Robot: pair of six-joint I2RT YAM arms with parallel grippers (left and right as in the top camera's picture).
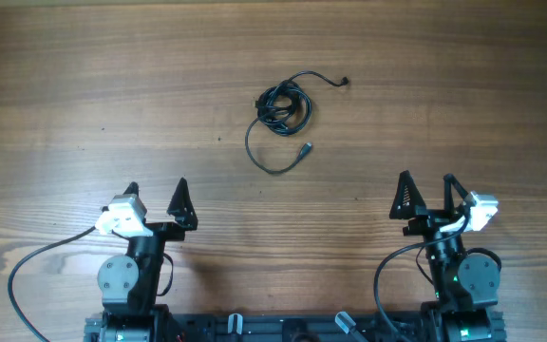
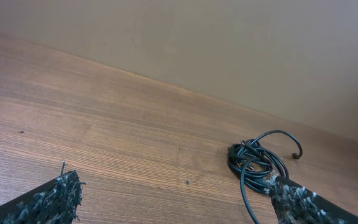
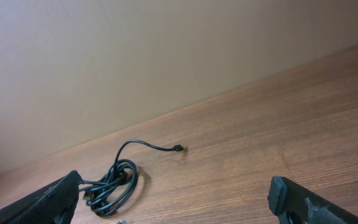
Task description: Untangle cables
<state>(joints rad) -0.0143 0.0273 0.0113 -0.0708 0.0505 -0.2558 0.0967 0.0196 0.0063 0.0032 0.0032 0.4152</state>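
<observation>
The wooden table (image 1: pixel 65 85) is spreading wide in front of me, its grain running side to side, and a plain beige wall (image 2: pixel 229 43) is rising behind its far edge. Along the near edge the left arm (image 1: pixel 126 275) and the right arm (image 1: pixel 463 280) are sitting on their bases, well apart from each other. The left gripper (image 1: pixel 156 186) is pointing toward the far side with its two dark fingers spread apart and nothing between them. The right gripper (image 1: pixel 425 179) is doing the same, fingers parted and holding nothing. The cables (image 1: pixel 283 104) are lying on the bare wood beyond both grippers, roughly midway between the two arms and touching neither. They are bunching into a small tight coil. One loose loop is trailing toward the near side and ending in a plug (image 1: pixel 307 147). Another strand is curving off to the right and ending in a second small plug (image 1: pixel 347 82).
</observation>
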